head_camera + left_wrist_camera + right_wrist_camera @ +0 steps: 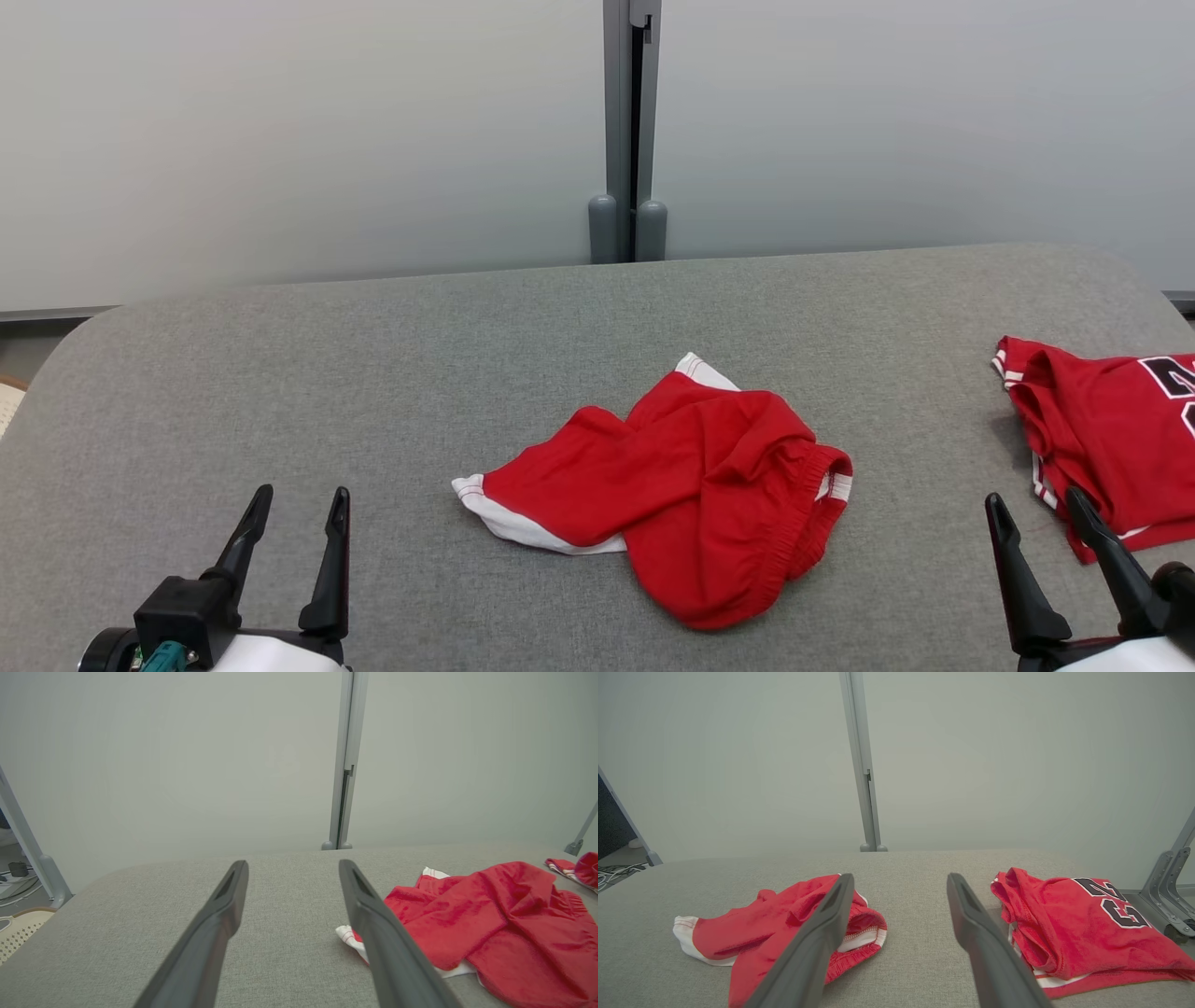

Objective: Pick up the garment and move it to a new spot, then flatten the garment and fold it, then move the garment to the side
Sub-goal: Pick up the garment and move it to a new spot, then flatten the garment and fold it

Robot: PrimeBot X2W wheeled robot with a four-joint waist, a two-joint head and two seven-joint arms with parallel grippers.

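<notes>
The garment (pixel 681 490), red shorts with white trim, lies crumpled in the middle of the grey table (pixel 373 373). It also lies at the right of the left wrist view as the garment (pixel 486 924) and at the lower left of the right wrist view as the garment (pixel 784 924). My left gripper (pixel 299 509) stands open at the lower left, well clear of the shorts, nothing between its fingers. Open as well, my right gripper (pixel 1036 509) sits at the lower right between the shorts and a red jersey.
A red jersey (pixel 1111 429) with black numerals lies at the table's right edge, close to my right gripper; it is also the jersey (pixel 1083 919) in the right wrist view. A grey post (pixel 627 131) stands behind the table against a pale wall.
</notes>
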